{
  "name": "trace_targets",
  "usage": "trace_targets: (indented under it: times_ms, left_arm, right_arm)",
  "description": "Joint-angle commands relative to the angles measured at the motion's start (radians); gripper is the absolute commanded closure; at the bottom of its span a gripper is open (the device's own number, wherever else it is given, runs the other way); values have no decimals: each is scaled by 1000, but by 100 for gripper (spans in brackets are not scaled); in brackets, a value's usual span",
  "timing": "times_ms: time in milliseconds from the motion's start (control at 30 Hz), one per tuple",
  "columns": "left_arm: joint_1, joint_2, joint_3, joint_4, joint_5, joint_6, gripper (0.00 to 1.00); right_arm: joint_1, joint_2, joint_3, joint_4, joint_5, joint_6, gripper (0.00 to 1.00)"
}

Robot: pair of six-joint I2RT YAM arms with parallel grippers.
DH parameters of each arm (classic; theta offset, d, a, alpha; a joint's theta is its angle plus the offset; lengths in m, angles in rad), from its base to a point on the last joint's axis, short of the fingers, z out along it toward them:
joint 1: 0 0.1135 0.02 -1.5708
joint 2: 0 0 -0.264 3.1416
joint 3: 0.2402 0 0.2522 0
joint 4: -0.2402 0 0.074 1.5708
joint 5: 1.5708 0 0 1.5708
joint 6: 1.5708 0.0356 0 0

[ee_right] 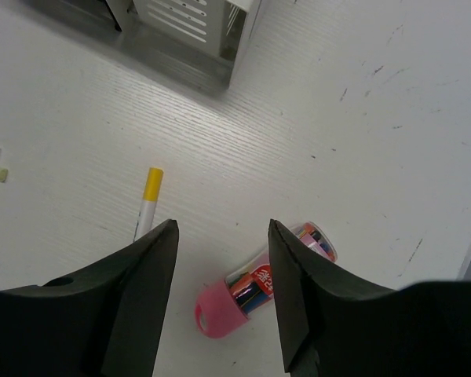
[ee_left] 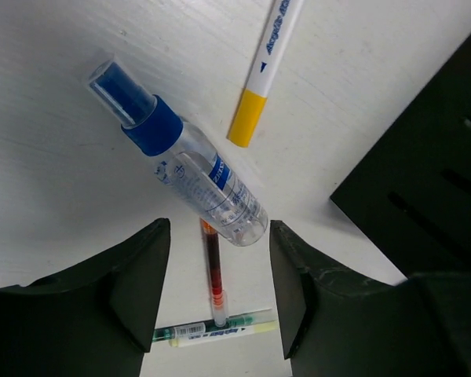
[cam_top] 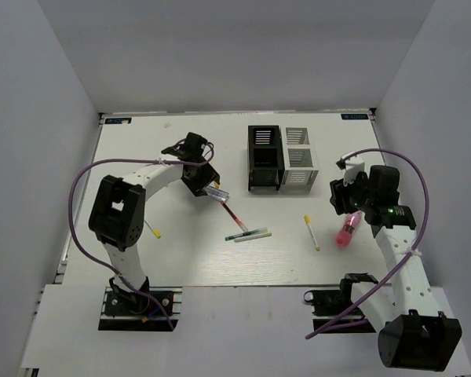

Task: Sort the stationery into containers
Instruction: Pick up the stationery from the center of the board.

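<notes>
White table (cam_top: 180,263), matte, fine grain lines running across surface. Dark specks (ee_right: 374,71) and short scratches scattered on table, seen in right wrist view. Faint reddish smudge (cam_top: 166,123) near far-left edge. Small blue label (cam_top: 118,120) at far-left corner, second blue label (cam_top: 355,117) at far-right corner, text too small to read. Plain grey back wall (cam_top: 235,55), left wall (cam_top: 31,157) and right wall (cam_top: 447,118) enclose table on three sides. Metal rail (cam_top: 62,263) runs along left table edge. Pale panel (cam_top: 243,322) lies below near edge.
</notes>
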State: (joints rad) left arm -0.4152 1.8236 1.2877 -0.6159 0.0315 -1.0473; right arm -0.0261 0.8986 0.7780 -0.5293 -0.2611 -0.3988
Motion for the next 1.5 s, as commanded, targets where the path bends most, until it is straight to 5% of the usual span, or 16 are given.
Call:
trace_targets:
  times_ms: [0,633,733,867,1133,1333,1467]
  left_arm:
    - [-14,11,68,-91,-61,-62,36]
    - [-34,181,138,-148,-116,-85,47]
    - [-34,172,92,-148,-125,-65,56]
    - [-34,129,21,-148,-134,-40,81]
    - [-62,-93,-25,-173,-239,145,100]
    - [-80,-182,73,88,-136,345,100]
    - [-89,-140,156,296,-56,447,100]
  right_arm:
    - [-8,-20,-25,57,8,20,44]
    - [-11,-30,-72,83,31,60,43]
    - [-12,-29,-78,72,33,89,43]
    - [-14,-18,-74,46,22,123,39]
    - [-20,-3,-68,40,22,170,39]
    - [-24,34,-48,37,-16,219,77]
    - [-29,45,-31,19,-15,227,77]
